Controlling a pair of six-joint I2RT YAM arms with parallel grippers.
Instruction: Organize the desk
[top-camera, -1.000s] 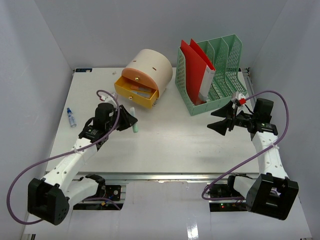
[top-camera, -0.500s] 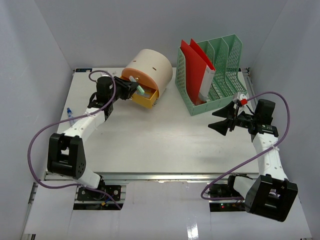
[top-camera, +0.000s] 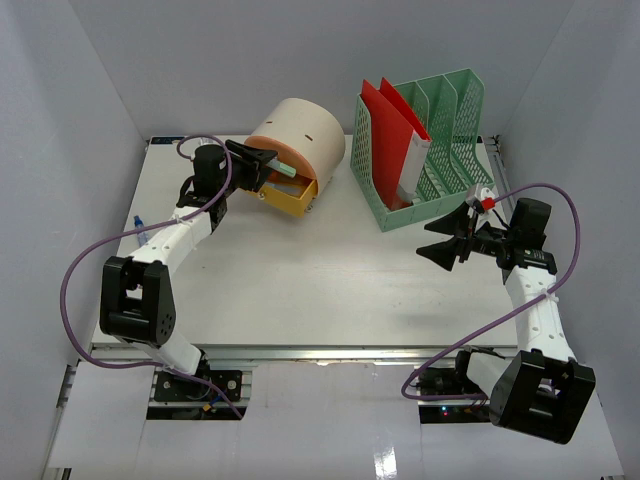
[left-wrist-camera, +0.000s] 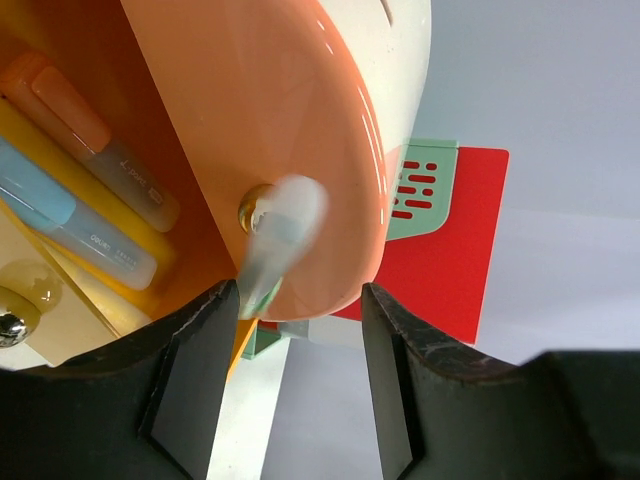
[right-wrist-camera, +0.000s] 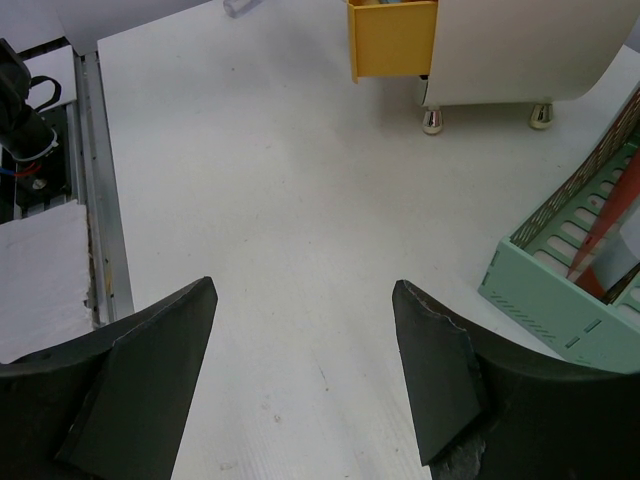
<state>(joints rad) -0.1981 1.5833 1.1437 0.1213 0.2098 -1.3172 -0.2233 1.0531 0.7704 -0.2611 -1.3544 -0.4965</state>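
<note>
The white desk carries a cream and orange domed drawer box with its yellow drawer pulled open. My left gripper hovers over that drawer, jaws open. A pale green pen shows blurred against the left finger, in front of the orange face and its knob; it also shows in the top view. An orange marker and a blue one lie in the drawer. My right gripper is open and empty above the right side of the desk.
A green file rack with red folders stands at the back right, next to the right gripper. A small blue-capped item lies near the left edge. The aluminium rail runs along the front.
My left arm lifted the pale green pen from the desk up to the open drawer, and its jaws have opened. The right arm has not moved.
</note>
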